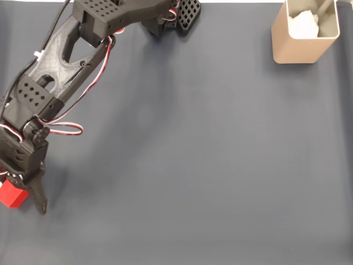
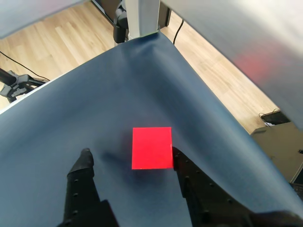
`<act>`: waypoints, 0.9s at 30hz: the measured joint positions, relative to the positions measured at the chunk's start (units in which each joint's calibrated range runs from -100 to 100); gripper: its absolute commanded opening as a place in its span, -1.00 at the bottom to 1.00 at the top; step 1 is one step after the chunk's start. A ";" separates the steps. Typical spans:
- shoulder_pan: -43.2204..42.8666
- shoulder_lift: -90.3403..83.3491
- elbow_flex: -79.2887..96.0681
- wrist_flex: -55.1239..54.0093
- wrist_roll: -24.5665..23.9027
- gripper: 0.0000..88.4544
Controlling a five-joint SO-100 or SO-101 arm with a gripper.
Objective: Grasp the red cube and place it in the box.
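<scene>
The red cube [image 2: 151, 147] lies flat on the dark blue-grey mat between my two black fingers. My gripper [image 2: 131, 153] is open around it. In the wrist view the right finger [image 2: 182, 163] touches the cube's side, while the left finger [image 2: 84, 163] stands a gap away. In the fixed view the gripper [image 1: 25, 201] is low at the mat's near left edge, with the cube [image 1: 12, 194] partly under it. The beige box [image 1: 295, 49] stands upright at the far right corner, far from the gripper.
White material [image 1: 304, 23] sits inside the box. The arm's base [image 1: 165, 16] is at the top centre of the fixed view. The mat's edge [image 2: 213, 99] drops off to a wooden floor [image 2: 52, 42] just beyond the cube.
</scene>
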 measured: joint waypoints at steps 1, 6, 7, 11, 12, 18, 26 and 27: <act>-0.15 0.00 0.00 -0.40 0.00 -0.15; -0.30 0.00 0.00 -1.19 0.00 -0.16; -0.30 0.00 0.00 -1.19 0.00 -0.18; -0.45 0.00 0.00 -1.19 0.00 -0.39; -0.45 0.00 0.00 -1.19 0.05 -0.45; -0.52 0.00 0.00 -1.19 0.44 -0.70; -0.67 -0.09 0.00 0.88 1.32 -0.81; -0.67 -0.17 0.00 1.43 1.51 -0.82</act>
